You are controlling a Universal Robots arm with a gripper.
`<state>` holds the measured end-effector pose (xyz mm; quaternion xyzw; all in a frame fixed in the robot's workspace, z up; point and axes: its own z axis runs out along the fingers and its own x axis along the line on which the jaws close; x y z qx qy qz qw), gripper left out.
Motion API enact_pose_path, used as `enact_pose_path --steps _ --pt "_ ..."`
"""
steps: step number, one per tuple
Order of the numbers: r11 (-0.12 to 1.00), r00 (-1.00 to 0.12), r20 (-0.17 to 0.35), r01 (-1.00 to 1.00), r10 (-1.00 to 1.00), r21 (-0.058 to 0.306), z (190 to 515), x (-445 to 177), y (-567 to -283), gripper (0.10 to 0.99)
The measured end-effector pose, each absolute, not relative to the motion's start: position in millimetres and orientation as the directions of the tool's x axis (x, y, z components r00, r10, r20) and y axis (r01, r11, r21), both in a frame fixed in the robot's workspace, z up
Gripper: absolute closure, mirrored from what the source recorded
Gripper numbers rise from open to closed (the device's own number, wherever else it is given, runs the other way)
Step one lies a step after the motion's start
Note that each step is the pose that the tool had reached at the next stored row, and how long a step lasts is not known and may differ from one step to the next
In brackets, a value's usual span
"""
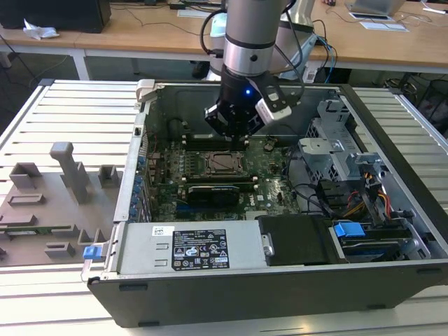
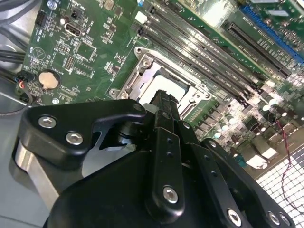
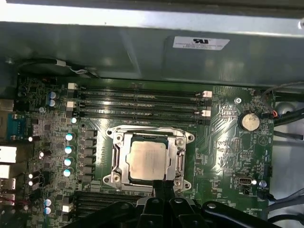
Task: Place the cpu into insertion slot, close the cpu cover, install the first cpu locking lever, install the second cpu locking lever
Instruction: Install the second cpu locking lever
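The cpu (image 3: 148,159) lies flat in the insertion slot (image 3: 110,134) on the green motherboard, its silver-grey top showing through the window of the cpu cover (image 3: 176,156). The cover lies down around the chip. Both wrist views show it: cpu (image 2: 166,86), cover (image 2: 141,78). My gripper (image 3: 164,186) hangs just above the socket's near edge, its black fingers pressed together with nothing between them. From the second wrist view the gripper (image 2: 164,99) points at the chip's edge. In the exterior view the gripper (image 1: 236,134) hovers over the cpu (image 1: 225,162). The locking levers lie down along the cover's sides.
Long black memory slots (image 3: 137,102) run beside the socket, and a coin battery (image 3: 250,122) sits near it. The case walls (image 1: 231,294) enclose the board, with a power supply (image 1: 196,248), drive cage (image 1: 329,150) and cables (image 1: 364,199). A grey fixture (image 1: 63,182) stands at the exterior view's left.
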<state>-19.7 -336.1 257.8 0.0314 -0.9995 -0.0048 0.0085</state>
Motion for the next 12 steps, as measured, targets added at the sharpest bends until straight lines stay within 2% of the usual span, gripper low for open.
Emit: enact_pose_path --steps 12 --pt "0.998 -0.998 0.017 -0.063 -0.063 0.01 258 -20 -354 0.98"
